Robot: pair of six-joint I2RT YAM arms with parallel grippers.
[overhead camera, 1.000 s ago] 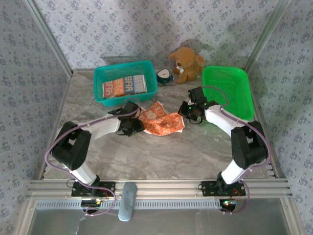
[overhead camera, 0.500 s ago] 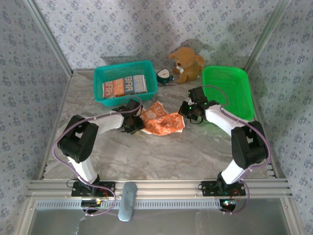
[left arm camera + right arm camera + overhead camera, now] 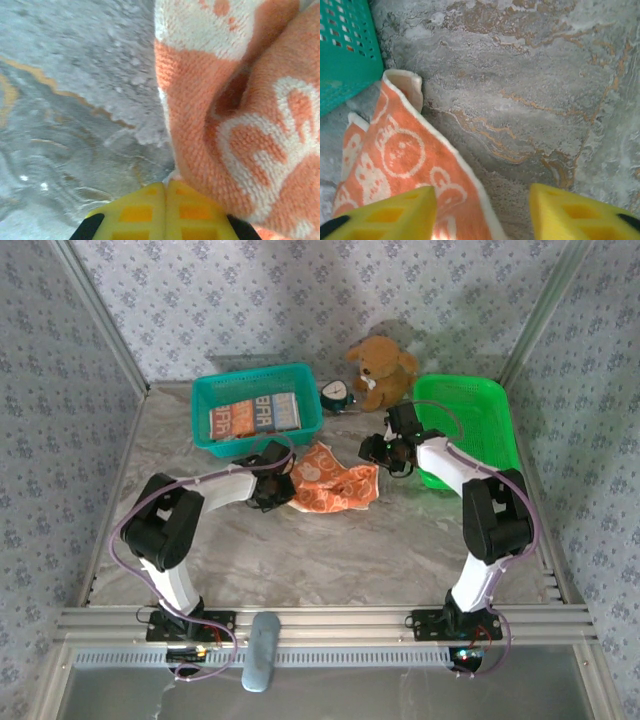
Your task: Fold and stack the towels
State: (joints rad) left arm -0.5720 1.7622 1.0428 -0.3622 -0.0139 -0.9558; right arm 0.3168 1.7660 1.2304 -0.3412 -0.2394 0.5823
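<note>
At the left gripper (image 3: 166, 187) we see the yellow pads clenched tight, with a sliver of white hem at their seam, so we judge it grasps the orange towel (image 3: 240, 125) by its left edge. The right gripper (image 3: 480, 220) is released, fingers wide apart, straddling the towel's right hem over the table (image 3: 545, 100). The towel lies crumpled mid-table, between the teal basket (image 3: 203, 410), which holds folded towels (image 3: 255, 417), and the green basket (image 3: 470, 420). It's looped terry: light, floppy, grippy. We'd pinch hem or corners, not the bunched middle. Both arms reach forward and low, forearms angled inward toward the towel.
</note>
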